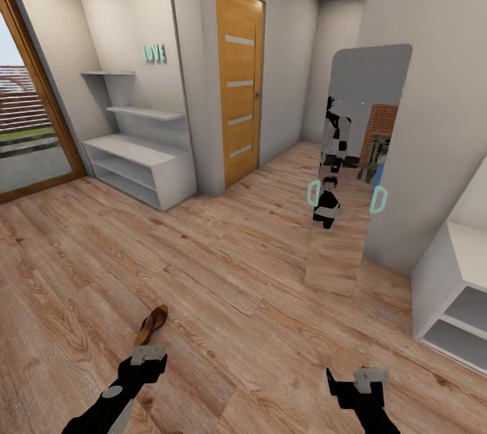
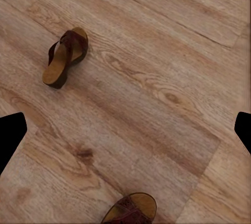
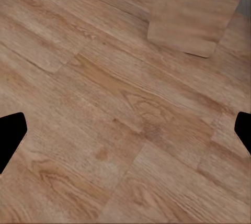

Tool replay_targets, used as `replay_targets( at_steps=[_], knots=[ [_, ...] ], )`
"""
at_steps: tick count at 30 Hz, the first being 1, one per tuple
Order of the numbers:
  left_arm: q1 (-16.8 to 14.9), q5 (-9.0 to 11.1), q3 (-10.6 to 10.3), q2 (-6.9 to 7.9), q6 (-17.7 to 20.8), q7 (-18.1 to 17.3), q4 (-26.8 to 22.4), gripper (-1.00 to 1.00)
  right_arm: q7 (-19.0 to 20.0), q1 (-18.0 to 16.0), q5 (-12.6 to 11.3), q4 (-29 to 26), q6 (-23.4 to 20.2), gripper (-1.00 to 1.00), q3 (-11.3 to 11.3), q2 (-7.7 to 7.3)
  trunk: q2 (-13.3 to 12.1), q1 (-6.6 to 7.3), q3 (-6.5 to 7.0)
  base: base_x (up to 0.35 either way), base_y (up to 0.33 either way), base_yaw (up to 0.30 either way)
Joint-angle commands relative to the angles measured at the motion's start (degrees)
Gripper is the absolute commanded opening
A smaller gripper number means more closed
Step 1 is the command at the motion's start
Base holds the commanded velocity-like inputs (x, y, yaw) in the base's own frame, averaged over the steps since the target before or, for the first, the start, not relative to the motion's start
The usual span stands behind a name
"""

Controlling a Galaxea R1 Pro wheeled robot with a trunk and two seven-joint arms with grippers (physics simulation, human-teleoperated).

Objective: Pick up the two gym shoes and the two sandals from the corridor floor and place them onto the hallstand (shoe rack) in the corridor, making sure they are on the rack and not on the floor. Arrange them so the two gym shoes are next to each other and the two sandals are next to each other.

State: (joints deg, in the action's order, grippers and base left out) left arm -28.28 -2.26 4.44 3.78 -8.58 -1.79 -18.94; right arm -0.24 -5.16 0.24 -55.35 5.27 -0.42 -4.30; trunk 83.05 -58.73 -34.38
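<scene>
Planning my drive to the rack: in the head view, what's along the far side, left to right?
Glass door → hallstand → wooden door → mirror → white shelf unit.

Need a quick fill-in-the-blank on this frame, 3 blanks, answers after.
1. The sandal ahead of the left tool lies on the ____.
2. The left wrist view shows ____ sandals on the planks.
3. The pale hallstand stands against the far wall, to the ____ of the wooden door in the head view.

Answers: floor; two; left
</scene>
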Motion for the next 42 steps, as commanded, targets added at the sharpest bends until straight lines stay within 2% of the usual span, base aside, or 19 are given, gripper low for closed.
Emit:
replay_targets(
  at_steps=[1,3,4,12,18,22,42],
  knots=[
    [-0.14,-0.27,0.39,-0.04,-0.12,-0.22,0.05,1.0,-0.03,-0.61,0.02,-0.77,-1.06,1.0,0.01,-0.01,0.03,0.0,-0.06,0.0,0.0,0.0],
    [-0.27,-0.28,0.37,-0.06,-0.02,-0.25,0.04,1.0,-0.03,-1.65,0.02,-2.06,-3.11,1.0,0.0,-0.01,0.03,0.0,-0.06,0.0,0.0,0.0],
    [0.29,-0.24,0.15,-0.29,-0.38,-0.24,-0.39,1.0,0.37,-4.85,-0.17,-6.87,-7.41,1.0,0.12,0.0,0.03,0.0,-0.06,0.0,0.0,0.0],
    [0.4,-0.23,0.13,-0.26,-0.48,-0.23,-0.47,1.0,0.27,-5.08,-0.11,-7.32,-7.7,1.0,0.06,0.01,0.03,0.0,-0.08,0.0,0.0,0.006],
    [0.42,-0.23,0.13,-0.18,-0.49,-0.23,-0.48,1.0,0.16,-5.14,-0.07,-6.96,-7.75,1.0,-2.4,-0.01,0.03,0.0,-0.41,0.0,0.0,0.131],
    [0.42,-0.21,0.13,-0.29,-0.55,-0.23,-0.49,1.0,0.15,-5.17,-0.07,-6.89,-7.79,1.0,-3.0,-0.01,0.03,0.0,-0.68,0.0,0.0,0.162],
    [0.41,-0.2,0.13,-0.48,-0.56,-0.23,-0.49,1.0,0.15,-5.19,-0.09,-6.92,-7.82,1.0,-3.1,0.02,0.03,0.0,-2.09,0.0,0.0,0.167]
  ],
)
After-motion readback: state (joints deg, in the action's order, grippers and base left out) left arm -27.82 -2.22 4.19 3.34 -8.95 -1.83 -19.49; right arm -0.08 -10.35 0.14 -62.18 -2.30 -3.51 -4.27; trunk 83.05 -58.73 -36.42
